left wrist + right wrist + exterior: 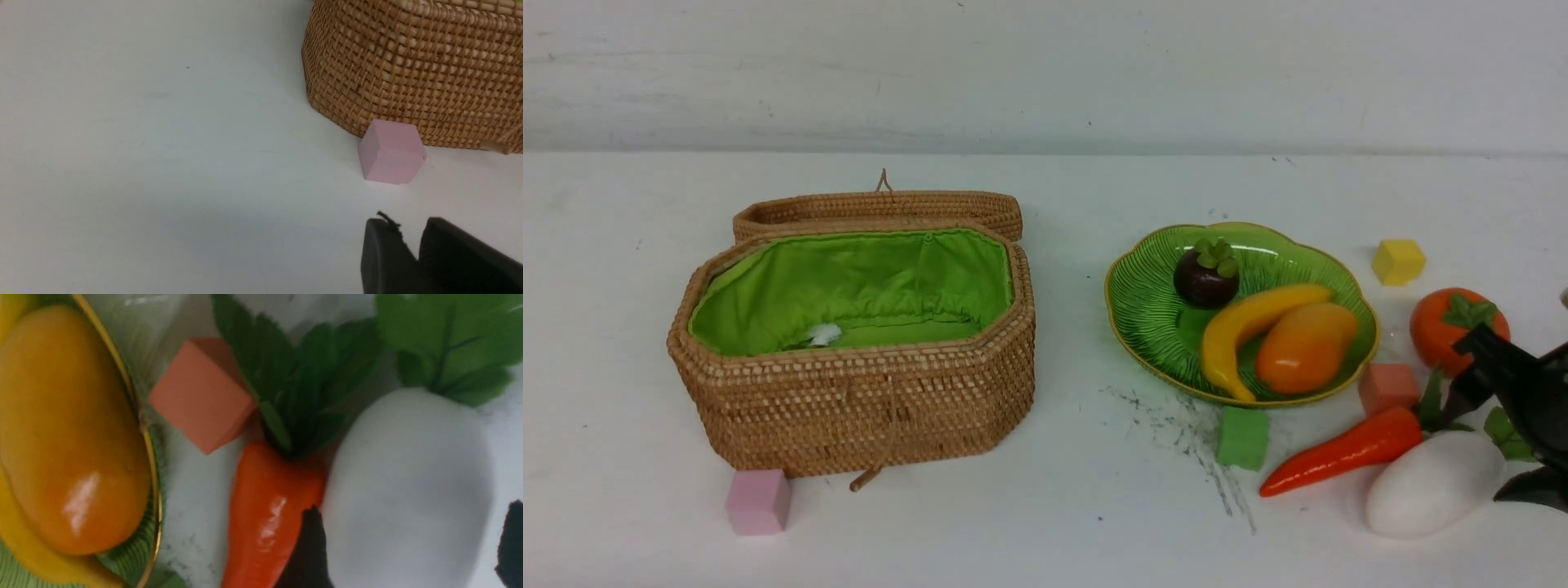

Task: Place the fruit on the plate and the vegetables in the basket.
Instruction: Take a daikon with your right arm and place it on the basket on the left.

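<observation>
The right end effector (1486,416) is cut off at the front view's edge.

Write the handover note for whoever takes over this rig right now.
Left claw: slightly open, empty.
Right claw: open around the white oval radish.
Done: dark purple round mangosteen, curved yellow banana, orange-yellow mango on green ribbed plate.
Left, on table: round orange-red persimmon for plate; long orange-red carrot and radish for brown wicker basket.
</observation>
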### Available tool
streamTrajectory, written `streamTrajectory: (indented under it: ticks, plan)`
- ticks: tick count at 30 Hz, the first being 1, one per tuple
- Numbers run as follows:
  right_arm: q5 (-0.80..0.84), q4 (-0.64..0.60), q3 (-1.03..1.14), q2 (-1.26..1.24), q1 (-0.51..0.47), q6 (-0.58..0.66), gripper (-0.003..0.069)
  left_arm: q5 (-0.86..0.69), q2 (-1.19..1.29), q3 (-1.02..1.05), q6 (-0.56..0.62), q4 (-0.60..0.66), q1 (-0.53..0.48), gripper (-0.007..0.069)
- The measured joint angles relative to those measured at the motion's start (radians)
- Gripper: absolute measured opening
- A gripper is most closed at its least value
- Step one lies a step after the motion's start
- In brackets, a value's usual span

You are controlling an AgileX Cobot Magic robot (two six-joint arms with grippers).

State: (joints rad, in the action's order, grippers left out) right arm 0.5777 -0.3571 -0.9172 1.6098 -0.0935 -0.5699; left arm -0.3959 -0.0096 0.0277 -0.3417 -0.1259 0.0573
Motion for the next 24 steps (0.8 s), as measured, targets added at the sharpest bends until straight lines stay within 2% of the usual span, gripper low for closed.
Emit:
streamTrajectory:
  ticks: [3,7,17,24]
  plan:
    - [-0.015,-0.054,0.0,0.041,0.0,0.063,0.058,0.0,0.0,0.0,0.0,0.0,0.0,0.0138]
    - [-0.017,-0.058,-0.002,0.082,0.0,0.084,0.058,0.0,0.0,0.0,0.0,0.0,0.0,0.0142]
    - [0.004,0.04,-0.004,0.07,0.0,0.086,0.0554,0.0,0.0,0.0,0.0,0.0,0.0,0.0145]
    - [0.011,0.08,0.003,-0.076,0.001,0.109,0.0554,0.0,0.0,0.0,0.0,0.0,0.0,0.0151]
